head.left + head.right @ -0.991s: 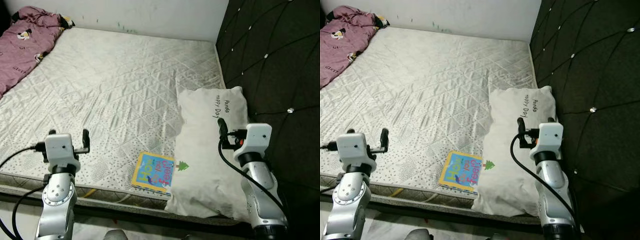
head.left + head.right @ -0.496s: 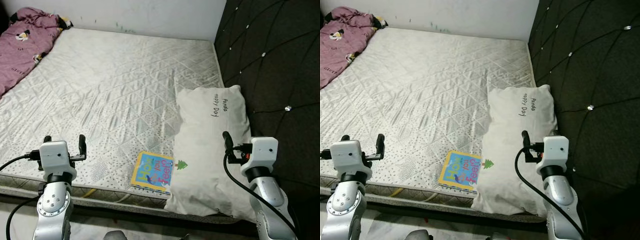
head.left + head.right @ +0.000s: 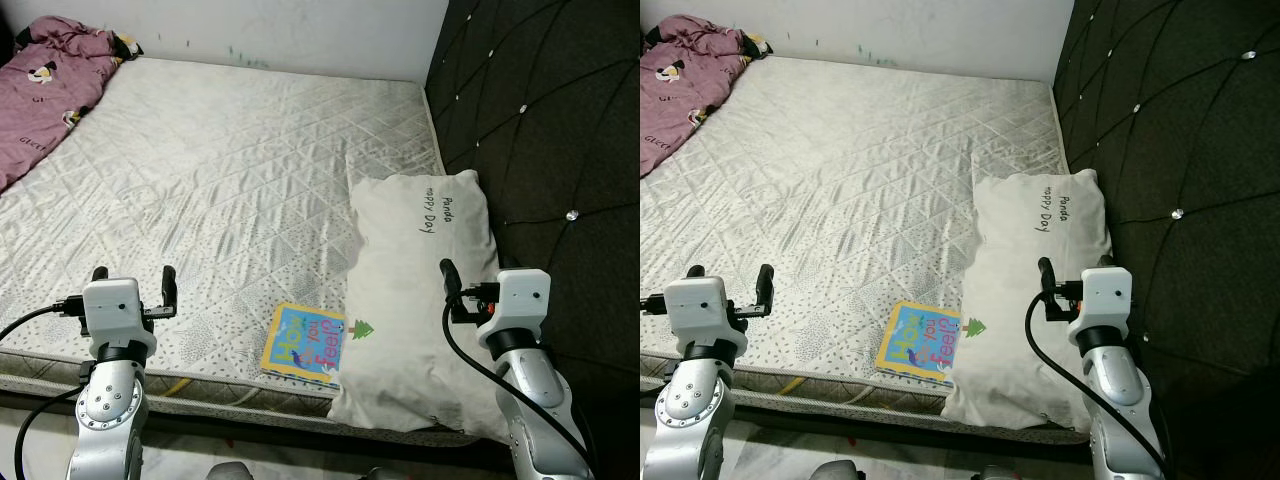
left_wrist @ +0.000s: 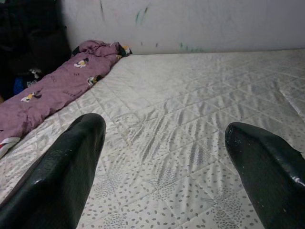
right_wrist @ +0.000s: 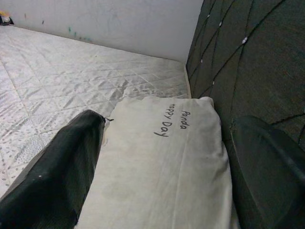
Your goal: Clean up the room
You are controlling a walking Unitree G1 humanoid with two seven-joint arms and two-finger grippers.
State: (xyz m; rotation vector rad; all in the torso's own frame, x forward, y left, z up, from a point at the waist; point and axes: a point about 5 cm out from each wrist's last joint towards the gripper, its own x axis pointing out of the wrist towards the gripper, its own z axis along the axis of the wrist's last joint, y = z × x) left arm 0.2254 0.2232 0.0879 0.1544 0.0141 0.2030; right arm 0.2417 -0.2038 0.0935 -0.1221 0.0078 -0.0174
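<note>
A colourful children's book (image 3: 306, 344) lies flat near the front edge of the quilted white mattress (image 3: 230, 170), its right side touching a white pillow (image 3: 420, 290) printed "Happy Day". The pillow lies against the dark tufted headboard (image 3: 540, 130). A purple printed blanket (image 3: 45, 90) is bunched at the far left corner. My left gripper (image 4: 162, 143) hovers open over the front left of the mattress, holding nothing. My right gripper (image 5: 167, 143) is open above the near end of the pillow, also holding nothing.
A white wall (image 3: 300, 25) with small marks runs behind the bed. The mattress front edge (image 3: 200, 385) is just below my grippers, with a yellow cord (image 3: 178, 384) at it. The floor (image 3: 250, 455) lies in front.
Both grippers have sunk a little in the view, the right one more, and the view has shifted slightly. The book, pillow and blanket lie as before.
</note>
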